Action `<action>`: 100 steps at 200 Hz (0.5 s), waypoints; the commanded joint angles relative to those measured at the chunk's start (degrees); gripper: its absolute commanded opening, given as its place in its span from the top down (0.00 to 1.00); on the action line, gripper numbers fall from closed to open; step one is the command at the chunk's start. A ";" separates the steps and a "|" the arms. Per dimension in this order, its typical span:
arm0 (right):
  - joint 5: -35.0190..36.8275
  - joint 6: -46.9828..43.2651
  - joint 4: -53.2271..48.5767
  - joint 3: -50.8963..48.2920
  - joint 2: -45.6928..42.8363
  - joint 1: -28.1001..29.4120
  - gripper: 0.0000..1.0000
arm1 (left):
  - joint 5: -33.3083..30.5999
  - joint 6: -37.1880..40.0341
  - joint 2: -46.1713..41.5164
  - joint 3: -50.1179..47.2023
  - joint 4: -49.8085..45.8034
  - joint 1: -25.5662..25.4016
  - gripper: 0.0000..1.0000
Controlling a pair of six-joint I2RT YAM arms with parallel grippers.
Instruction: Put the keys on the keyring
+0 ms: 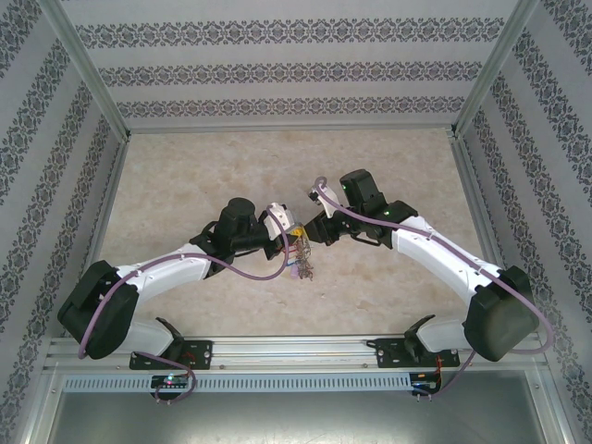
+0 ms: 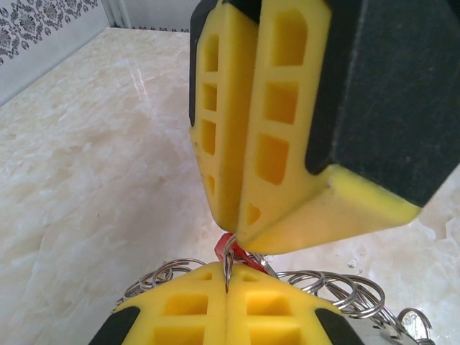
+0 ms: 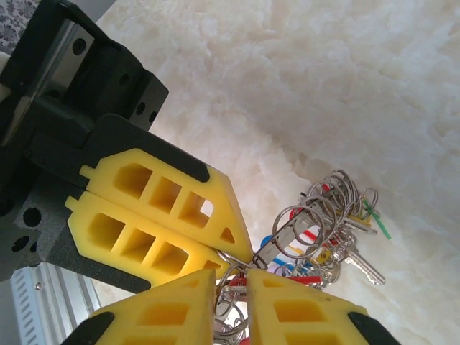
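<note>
Currently we find both grippers meeting tip to tip over the middle of the table (image 1: 185, 166). The left gripper (image 2: 227, 284) has its fingers (image 3: 151, 215) pressed together, pinching the grey wire of the keyring (image 3: 323, 223) edge-on. The ring's bunch of small keys (image 3: 359, 262) and split rings hangs beside and below this grip, with red, blue, yellow and green tags among them. We cannot tell whether the bunch touches the table. The right gripper (image 3: 231, 282) has its fingers (image 2: 223, 129) slightly apart, with wire loops lying in the narrow gap. A red tag (image 2: 224, 246) sits just at their tips, directly above the left grip. We cannot tell whether the right fingers clamp anything.
</note>
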 commanded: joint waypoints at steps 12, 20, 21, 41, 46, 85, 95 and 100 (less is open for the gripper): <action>-0.28 -0.62 -0.60 1.97 0.89 -0.74 0.81 | 1.83 0.90 -1.49 1.62 0.76 -0.27 1.00; -0.37 -0.87 -0.80 2.14 1.14 -0.72 0.81 | 1.83 0.96 -1.53 1.61 0.78 -0.28 1.00; -0.35 -0.89 -0.80 2.12 1.16 -0.73 0.81 | 1.79 0.96 -1.50 1.60 0.77 -0.27 1.00; -0.29 -1.07 -0.72 2.11 1.43 -0.66 0.81 | 1.77 0.95 -1.55 1.59 0.75 -0.28 1.00; -0.32 -1.08 -0.61 2.11 1.51 -0.67 0.81 | 1.78 0.96 -1.55 1.65 0.74 -0.27 1.00; -0.57 -1.43 -0.72 2.13 1.86 -0.66 0.88 | 1.61 1.05 -1.56 1.69 0.48 -0.32 1.00; -0.77 -1.68 -0.81 2.06 1.86 -0.66 0.89 | 1.57 1.04 -1.62 1.68 0.42 -0.28 1.00; -0.78 -1.67 -0.86 1.95 1.87 -0.66 0.89 | 1.58 1.05 -1.55 1.68 0.45 -0.20 1.00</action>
